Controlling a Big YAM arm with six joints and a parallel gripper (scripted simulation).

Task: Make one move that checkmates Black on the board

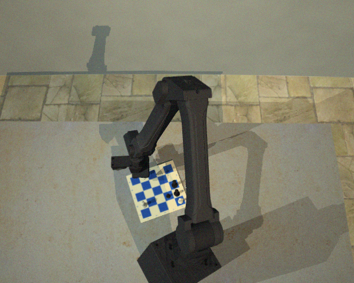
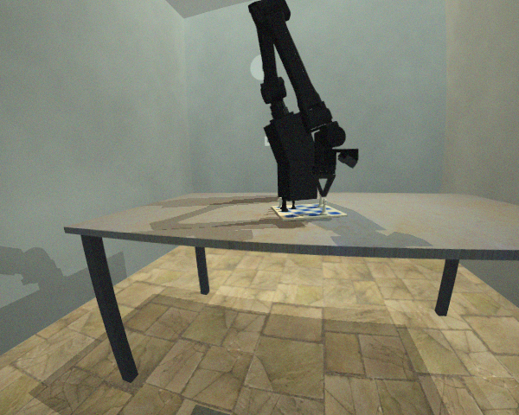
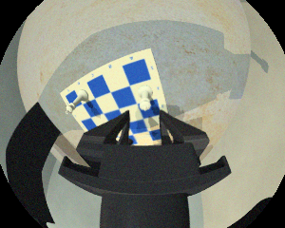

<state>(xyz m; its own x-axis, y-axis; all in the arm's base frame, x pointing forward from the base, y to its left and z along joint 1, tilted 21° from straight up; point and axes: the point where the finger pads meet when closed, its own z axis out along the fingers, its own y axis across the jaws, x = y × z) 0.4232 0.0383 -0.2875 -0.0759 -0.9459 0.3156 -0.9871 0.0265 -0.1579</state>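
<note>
Now we see the dark parallel claw (image 3: 144, 128) hanging over the small blue-and-cream chessboard (image 1: 146, 184), which lies near the middle of the grey desk (image 2: 429, 232), just beside the arm's base. The claw's fingers stand half apart and hold nothing. One small white chess piece (image 2: 323, 204) stands upright on the board just under the fingertips. Three black pieces (image 1: 173, 183) stand on the board's side nearest the arm.

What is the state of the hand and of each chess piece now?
Hand: partly open, empty, just above a white piece.
White piece under the hand: upright, not gripped.
Three black pieces: upright on their squares.
White piece beside the black ones: upright.
Board: flat on the table.
</note>
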